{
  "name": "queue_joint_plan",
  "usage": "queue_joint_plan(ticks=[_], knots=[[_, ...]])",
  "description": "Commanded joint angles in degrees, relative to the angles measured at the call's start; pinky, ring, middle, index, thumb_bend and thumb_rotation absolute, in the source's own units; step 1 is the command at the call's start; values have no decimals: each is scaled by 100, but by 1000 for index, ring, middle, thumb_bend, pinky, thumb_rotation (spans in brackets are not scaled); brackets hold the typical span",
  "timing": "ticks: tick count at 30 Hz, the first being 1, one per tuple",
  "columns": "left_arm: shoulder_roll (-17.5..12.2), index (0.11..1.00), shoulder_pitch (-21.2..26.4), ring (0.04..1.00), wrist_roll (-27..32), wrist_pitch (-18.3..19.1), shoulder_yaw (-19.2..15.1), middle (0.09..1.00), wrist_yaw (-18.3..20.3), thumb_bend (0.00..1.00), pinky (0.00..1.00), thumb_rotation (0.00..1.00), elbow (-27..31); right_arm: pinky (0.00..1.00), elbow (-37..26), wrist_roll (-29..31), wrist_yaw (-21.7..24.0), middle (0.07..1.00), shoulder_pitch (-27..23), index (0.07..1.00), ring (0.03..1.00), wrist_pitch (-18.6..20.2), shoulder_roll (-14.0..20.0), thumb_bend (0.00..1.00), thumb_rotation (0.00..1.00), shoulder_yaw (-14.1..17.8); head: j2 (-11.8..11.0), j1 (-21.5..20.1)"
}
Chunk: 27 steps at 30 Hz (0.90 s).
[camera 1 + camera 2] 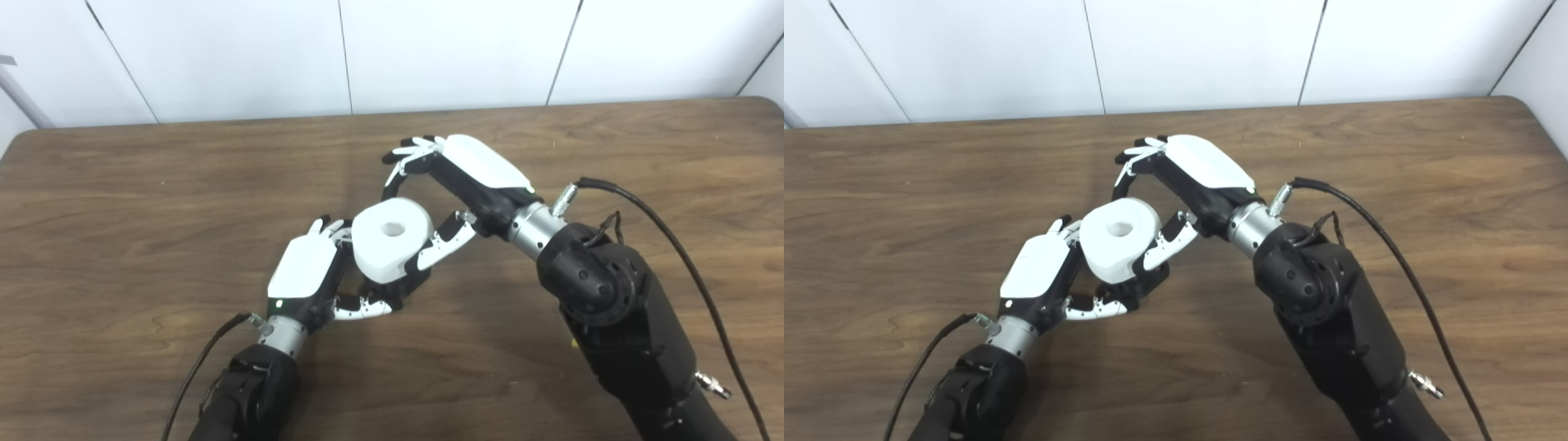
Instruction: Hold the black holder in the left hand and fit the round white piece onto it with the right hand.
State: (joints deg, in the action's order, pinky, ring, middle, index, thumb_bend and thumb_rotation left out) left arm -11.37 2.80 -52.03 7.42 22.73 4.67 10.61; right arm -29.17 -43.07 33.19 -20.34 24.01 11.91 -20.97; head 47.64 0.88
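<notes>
A: Item one, the round white piece (392, 245)?

B: Thick white ring with a centre hole facing up and slightly toward the camera. Located at table centre, raised off the wooden table (122, 202). It sits on top of the black holder (409, 283), of which only a dark portion shows beneath the ring's lower edge, at about 5 o'clock from the hole.

A: Item two, the left hand (306, 275)?

B: Enters from 7 o'clock. White back plate up, fingers curled around the holder under the ring at its 8 o'clock side; thumb (362, 307) lies along the bottom, pointing toward 3 o'clock. Closed on the holder, as far as the views show; the contact itself is hidden by the ring.

A: Item three, the right hand (456, 184)?

B: Enters from 4 o'clock. Fingers (411, 153) arch above the ring at its 12 o'clock, tips curled down toward the far rim. Thumb (442, 245) presses the ring's side at 3 o'clock. Partly spread, pinching the ring between thumb and fingers.

A: Other entries?

B: Black cable (674, 245) looping off the right wrist toward 5 o'clock. White panelled wall (429, 55) at 12 o'clock behind the table.
</notes>
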Motion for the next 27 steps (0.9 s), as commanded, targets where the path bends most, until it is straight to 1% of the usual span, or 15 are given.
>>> queue_joint_plan(ticks=[1, 11, 19, 27], knots=[[-46, 486, -37, 910, -112, -60, 109, 817, 112, 523, 1000, 54, 9, 1000, -47, -21, -187, 847, -128, 481, 947, -174, -76, 526, 141, 13, -9, -6], [-76, 486, -62, 911, -129, -12, 111, 820, 177, 523, 1000, 55, 67, 1000, 61, -70, -249, 845, -49, 481, 942, -259, -63, 526, 141, -15, -39, -19], [-81, 486, -47, 911, -124, 1, 108, 818, 188, 523, 1000, 54, 66, 1000, 166, -69, -298, 843, -89, 480, 944, -362, 33, 527, 142, 80, -39, -19], [-87, 486, -60, 912, -128, 5, 122, 819, 205, 523, 1000, 54, 80, 1000, -42, -41, -188, 846, -153, 482, 947, -245, 101, 526, 139, 186, -17, -56]])
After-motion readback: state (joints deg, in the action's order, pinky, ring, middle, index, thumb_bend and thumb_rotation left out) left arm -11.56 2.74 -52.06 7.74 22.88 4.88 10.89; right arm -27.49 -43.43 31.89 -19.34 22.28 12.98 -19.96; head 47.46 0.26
